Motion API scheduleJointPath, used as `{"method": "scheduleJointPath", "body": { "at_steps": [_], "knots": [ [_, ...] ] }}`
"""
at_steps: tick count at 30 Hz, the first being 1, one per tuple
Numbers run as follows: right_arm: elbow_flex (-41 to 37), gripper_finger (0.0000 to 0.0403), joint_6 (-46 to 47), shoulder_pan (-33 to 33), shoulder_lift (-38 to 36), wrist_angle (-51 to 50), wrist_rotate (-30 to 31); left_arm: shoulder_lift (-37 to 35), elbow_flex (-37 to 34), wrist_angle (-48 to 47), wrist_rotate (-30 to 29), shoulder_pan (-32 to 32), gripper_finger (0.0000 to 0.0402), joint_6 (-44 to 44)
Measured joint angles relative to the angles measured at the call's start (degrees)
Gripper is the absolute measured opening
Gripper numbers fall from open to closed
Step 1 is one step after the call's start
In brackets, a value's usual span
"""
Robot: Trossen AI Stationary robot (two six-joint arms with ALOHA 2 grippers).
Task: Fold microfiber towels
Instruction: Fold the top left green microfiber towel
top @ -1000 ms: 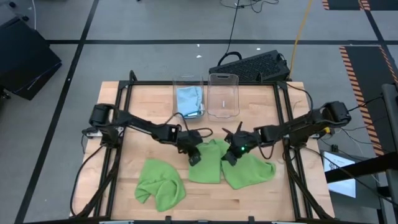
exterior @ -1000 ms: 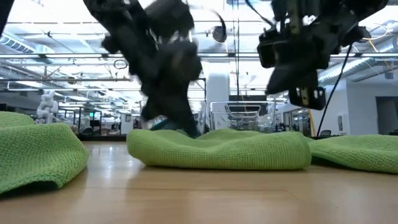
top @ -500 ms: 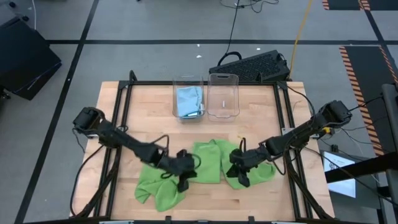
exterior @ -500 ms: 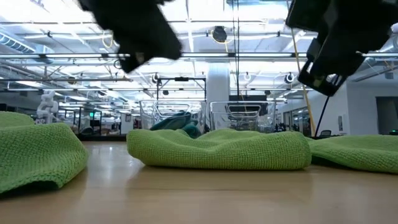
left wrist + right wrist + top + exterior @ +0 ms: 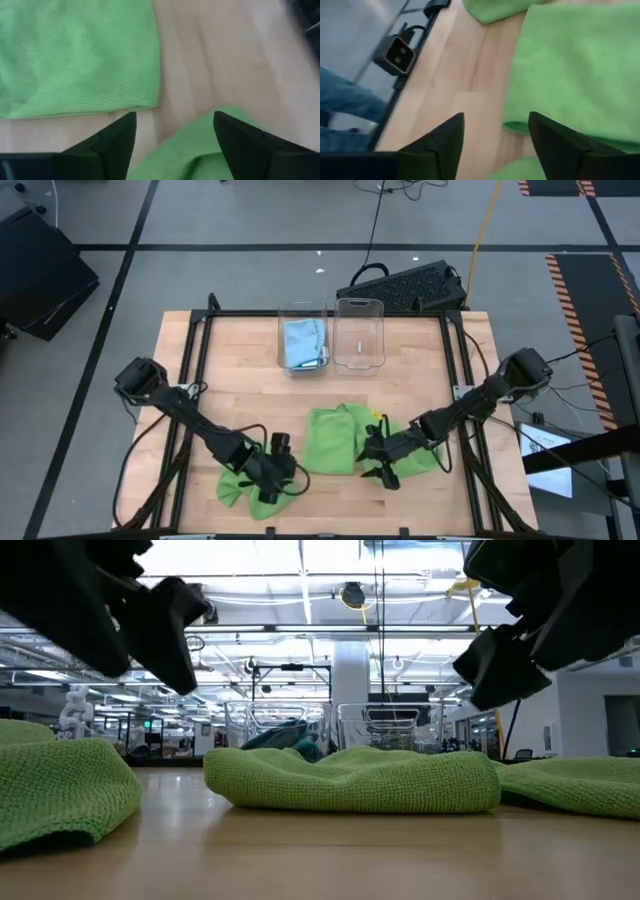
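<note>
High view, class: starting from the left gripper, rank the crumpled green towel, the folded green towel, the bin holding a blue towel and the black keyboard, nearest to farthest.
1. crumpled green towel, directly under the left gripper, front left.
2. folded green towel, middle of the table.
3. bin holding a blue towel, back edge.
4. black keyboard, on the floor behind the table.

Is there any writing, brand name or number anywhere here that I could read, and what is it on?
None can be read.
The green towels, the clear bins and the table carry no text.
The signs in the room behind the table, seen in the low view, are too small to read.
</note>
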Motion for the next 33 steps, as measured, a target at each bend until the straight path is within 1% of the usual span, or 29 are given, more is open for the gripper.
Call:
{"method": "scheduleJointPath", "body": {
  "at_steps": [3, 7, 9, 12, 16, 19, 22, 24, 28, 33],
  "knots": [
    [0.0, 0.0238, -3.7, 0.9, 0.7, 1.9, 3.4, 1.8, -0.2, -0.3, -3.7, 0.2, 0.0274, 5.0],
    [0.0, 0.0256, -6.1, 1.3, 1.9, 3.1, 3.8, 4.1, 0.0, 6.5, -6.7, 0.7, 0.0270, 11.5],
    [0.0, 0.0260, -6.7, 1.5, 3.0, 4.3, 3.9, 6.1, 0.0, 10.7, -5.6, 1.5, 0.0264, 13.1],
    [0.7, 0.0260, -8.5, 1.7, 5.8, 7.9, 4.0, 8.7, 0.0, 13.5, -3.6, 2.5, 0.0254, 13.5],
    [3.7, 0.0258, -14.4, 1.7, 10.4, 9.3, 4.2, 12.0, 0.0, 12.6, -4.4, 2.8, 0.0239, 15.0],
    [5.5, 0.0262, -17.8, 1.7, 13.6, 8.5, 5.7, 13.0, 0.2, 13.5, -2.9, 3.1, 0.0230, 17.3],
    [5.7, 0.0266, -15.5, 1.5, 15.4, 7.1, 10.1, 13.1, 0.2, 13.1, -2.6, 3.1, 0.0221, 17.7],
    [5.7, 0.0267, -12.7, 1.2, 16.2, 6.7, 11.2, 13.1, 0.1, 13.0, -2.9, 3.1, 0.0213, 16.8],
    [5.7, 0.0257, -9.4, 1.2, 16.7, 5.7, 11.3, 13.2, 0.1, 13.2, -2.9, 3.1, 0.0190, 15.8],
    [5.7, 0.0226, -11.5, 1.3, 16.7, 4.8, 11.4, 13.3, 0.1, 13.2, -2.2, 3.8, 0.0151, 13.7]
  ]
}}
